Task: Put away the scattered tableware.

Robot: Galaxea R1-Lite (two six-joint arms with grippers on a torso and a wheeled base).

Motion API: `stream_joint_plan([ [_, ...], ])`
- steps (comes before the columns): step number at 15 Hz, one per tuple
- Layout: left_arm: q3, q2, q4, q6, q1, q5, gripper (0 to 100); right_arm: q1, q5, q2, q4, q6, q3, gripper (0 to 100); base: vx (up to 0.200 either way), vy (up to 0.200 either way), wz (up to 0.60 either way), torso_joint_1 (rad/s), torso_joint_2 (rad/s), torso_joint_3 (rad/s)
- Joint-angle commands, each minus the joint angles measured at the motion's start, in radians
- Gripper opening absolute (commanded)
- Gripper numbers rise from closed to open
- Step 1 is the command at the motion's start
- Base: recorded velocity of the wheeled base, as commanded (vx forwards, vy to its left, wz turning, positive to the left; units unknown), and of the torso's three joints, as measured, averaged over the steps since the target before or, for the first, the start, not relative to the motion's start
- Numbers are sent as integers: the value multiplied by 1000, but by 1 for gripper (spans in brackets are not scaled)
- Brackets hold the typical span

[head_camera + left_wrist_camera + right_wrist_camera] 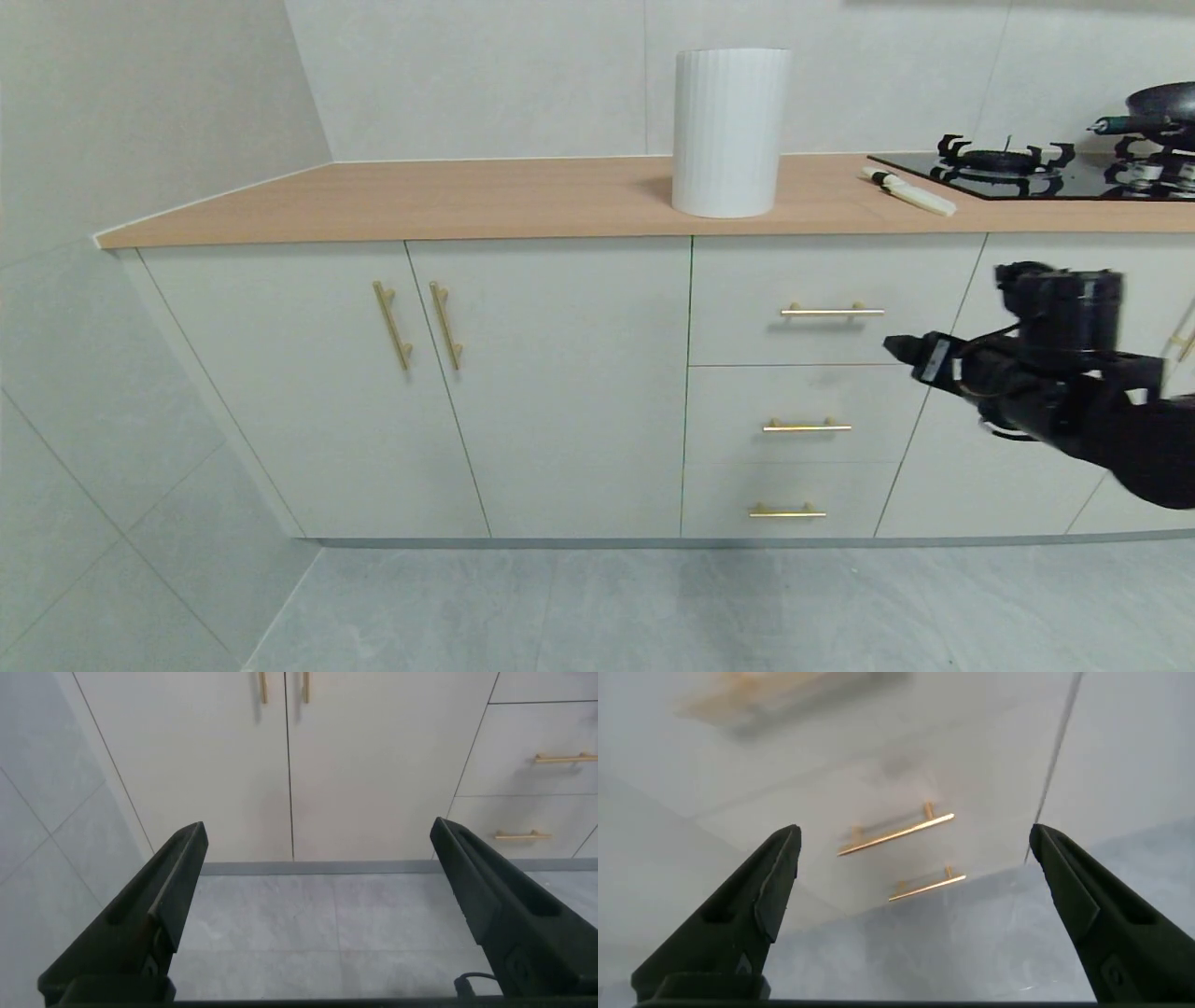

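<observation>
while the left gripper (318, 831) hangs wide open and empty, the top drawer handle (831, 312) waits under the bench (467, 198), where the pale utensil (907, 190) lies by the stove (1027, 173). the right gripper (910, 353), open and empty too, should grip that handle square.

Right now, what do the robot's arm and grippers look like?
The right arm is matte black and bulky, with a boxy camera on its wrist, a thin cable beside it and a small white label near its tip. The left gripper and right gripper each have two black, wedge-shaped fingers with flat inner faces.
</observation>
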Motion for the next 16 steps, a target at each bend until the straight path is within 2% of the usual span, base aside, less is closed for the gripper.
stream_joint_plan([
  [1,0,2,0,0,-1,0,100,20,-2,-605,21,-118,345,100,0,0,0,0,0,0],
  [2,1,2,0,0,-1,0,100,20,-4,-734,61,-160,395,100,0,0,0,0,0,0],
  [4,0,2,0,0,-1,0,100,4,-27,-954,214,-221,414,100,0,0,0,0,0,0],
  [6,1,2,0,0,-1,0,100,-7,-44,-1234,457,-296,397,100,0,0,0,0,0,0],
  [7,0,2,0,0,-1,0,100,-64,-42,-1320,530,-333,397,100,0,0,0,0,0,0],
  [8,0,2,0,0,-1,0,100,-142,-32,-1390,573,-365,401,100,0,0,0,0,0,0],
  [9,1,2,0,0,1,2,100,-180,-21,-1468,608,-373,408,100,0,0,0,0,0,0],
  [14,1,2,0,0,-1,0,100,-200,68,-1758,823,-414,429,100,0,0,0,0,0,0],
  [16,0,2,0,0,-1,0,100,-202,76,-1758,806,-407,495,100,0,0,0,0,0,0],
])
